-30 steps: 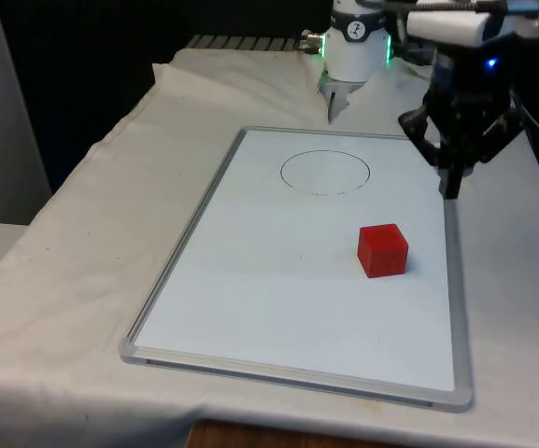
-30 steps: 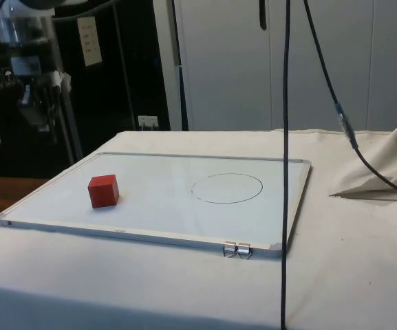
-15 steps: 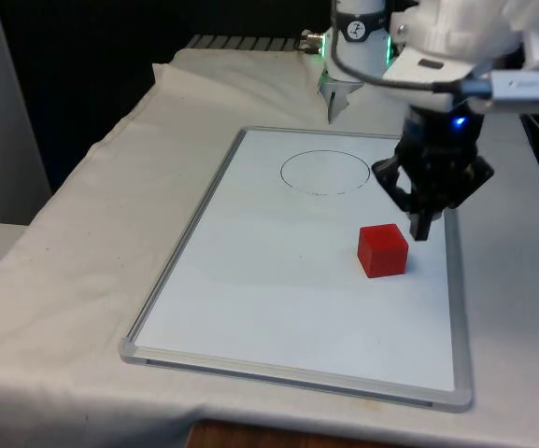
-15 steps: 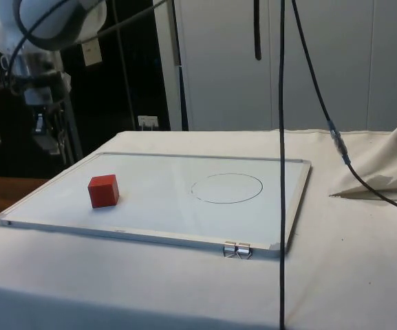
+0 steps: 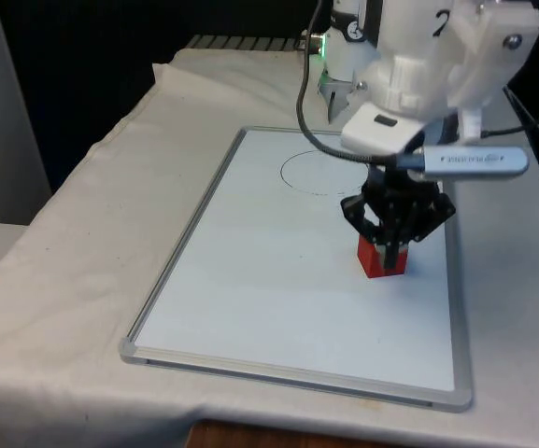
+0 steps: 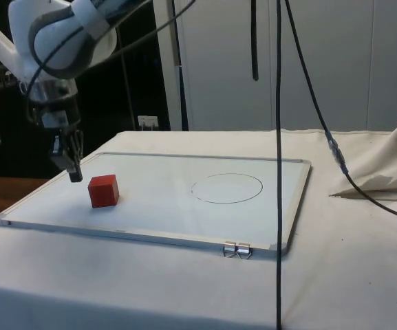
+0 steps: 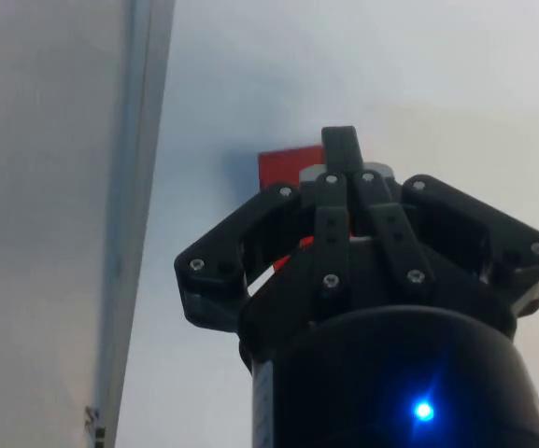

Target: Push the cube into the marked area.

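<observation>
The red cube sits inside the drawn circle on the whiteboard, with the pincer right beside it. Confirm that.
Not quite. The red cube sits outside the drawn circle, apart from it on the whiteboard, as the side view shows. The rest holds: the pincer is right beside the cube, on the side away from the circle.

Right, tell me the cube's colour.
Red; the cube shows it best in the side view.
</observation>
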You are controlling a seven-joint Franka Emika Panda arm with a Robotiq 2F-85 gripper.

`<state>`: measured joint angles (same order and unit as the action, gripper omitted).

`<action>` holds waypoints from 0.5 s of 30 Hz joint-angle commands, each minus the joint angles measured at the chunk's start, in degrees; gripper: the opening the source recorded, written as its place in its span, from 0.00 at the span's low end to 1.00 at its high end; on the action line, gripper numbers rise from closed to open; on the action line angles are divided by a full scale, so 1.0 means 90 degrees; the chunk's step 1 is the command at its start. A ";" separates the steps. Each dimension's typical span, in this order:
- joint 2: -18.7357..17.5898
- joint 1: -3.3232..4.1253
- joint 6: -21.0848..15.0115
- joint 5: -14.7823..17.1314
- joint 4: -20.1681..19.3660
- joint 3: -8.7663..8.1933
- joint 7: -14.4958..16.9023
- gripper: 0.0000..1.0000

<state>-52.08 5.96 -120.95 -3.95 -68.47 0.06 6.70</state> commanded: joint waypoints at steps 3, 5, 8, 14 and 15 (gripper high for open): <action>-0.0242 0.0006 -0.0064 0.0025 0.0178 0.0025 -0.0057 0.00; -0.0369 0.0006 -0.0076 0.0032 0.0280 0.0038 -0.0070 0.00; -0.0592 -0.0006 -0.0095 0.0038 0.0452 0.0051 -0.0045 0.00; -0.0598 -0.0032 -0.0108 0.0032 0.0376 0.0032 -0.0019 0.00; -0.0573 -0.0038 -0.0115 0.0025 0.0325 0.0025 -0.0013 0.00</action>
<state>-57.70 5.73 -121.47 -3.90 -64.92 0.11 6.42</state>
